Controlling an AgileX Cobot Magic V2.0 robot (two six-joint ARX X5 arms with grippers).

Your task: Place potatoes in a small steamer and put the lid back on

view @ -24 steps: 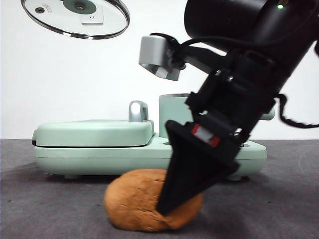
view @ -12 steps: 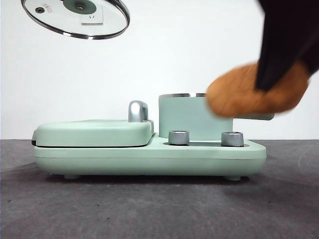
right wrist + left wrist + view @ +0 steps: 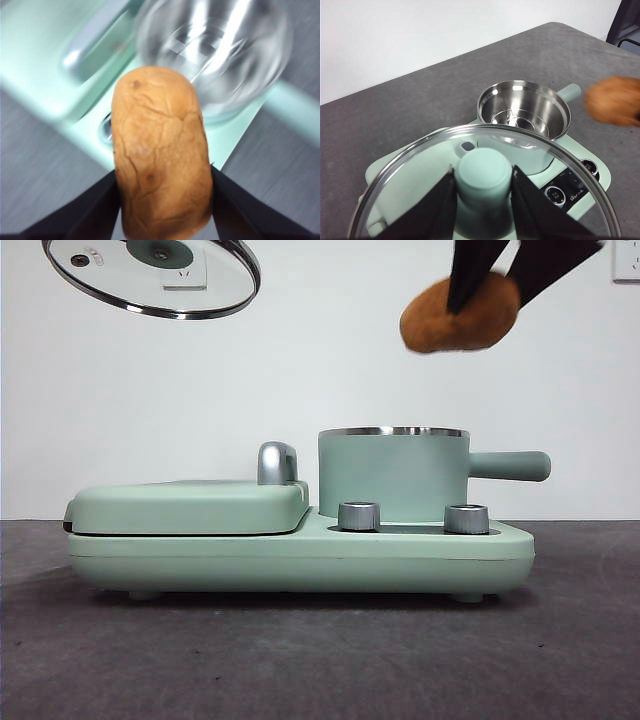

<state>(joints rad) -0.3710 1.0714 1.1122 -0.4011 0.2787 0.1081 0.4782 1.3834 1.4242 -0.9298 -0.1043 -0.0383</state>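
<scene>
the potato (image 3: pixel 460 314) is clamped between the jaws of the right gripper (image 3: pixel 500 265) and held in the air, above and slightly to the handle side of the small steamer (image 3: pixel 393 475), whose steel bowl is seen open. the lid (image 3: pixel 152 275) is gripped by its mint-green knob (image 3: pixel 484 175) in the left gripper (image 3: pixel 482 197), raised high over the flat griddle cover (image 3: pixel 190 506).

— Where's the potato (image 3: pixel 460 312)?
— Up in the right gripper (image 3: pixel 497 268), above the small steamer (image 3: pixel 392 472) and a little toward its handle side.
— And the lid (image 3: pixel 150 275)?
— High at the left, in the left gripper (image 3: pixel 482 187) (over the flat cover (image 3: pixel 190 505)), which lies left of the steamer on one base (image 3: pixel 300 558).
</scene>
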